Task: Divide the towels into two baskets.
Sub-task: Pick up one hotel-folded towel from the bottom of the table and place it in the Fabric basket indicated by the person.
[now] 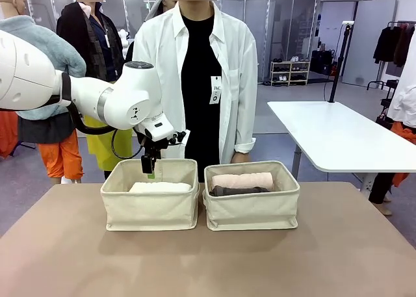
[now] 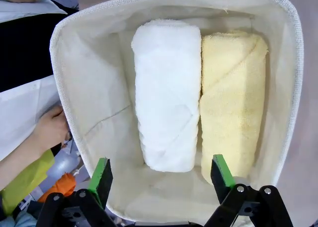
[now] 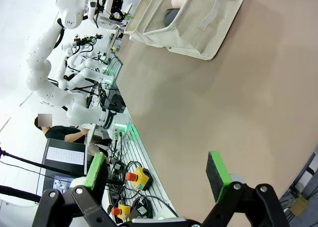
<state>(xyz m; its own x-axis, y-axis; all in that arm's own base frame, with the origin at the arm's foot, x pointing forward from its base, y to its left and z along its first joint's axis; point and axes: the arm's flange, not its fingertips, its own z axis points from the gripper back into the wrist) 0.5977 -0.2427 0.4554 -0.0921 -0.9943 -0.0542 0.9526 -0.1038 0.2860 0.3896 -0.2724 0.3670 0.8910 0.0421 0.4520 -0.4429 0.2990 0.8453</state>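
The left gripper [image 1: 151, 169] hangs over the left basket [image 1: 150, 209], which stands on the desk [image 1: 78, 258] left of centre, near the far edge. Seen from the left wrist, its green-padded fingers [image 2: 101, 173] are spread wide with nothing between them, released above the basket's open mouth. Inside that basket the white towel [image 2: 167, 93] and the pale yellow towel [image 2: 232, 103] lie side by side, touching along their length; from the front the white roll shows above the rim, while the yellow one is, as far as the view allows, hidden behind it.

Just beside it, sides nearly touching, stands the right basket [image 1: 252, 209]. The pale pink towel [image 1: 242, 180] lies along its far side and the dark grey towel [image 1: 239, 191] in front of it, nearer the robot.

A person in a white shirt stands at the far edge of the desk behind both baskets; one hand [image 2: 49, 130] rests just outside the left basket's wall.

The right gripper [image 3: 156, 180] hovers over bare desk well apart from the baskets, its fingers wide apart and holding nothing.
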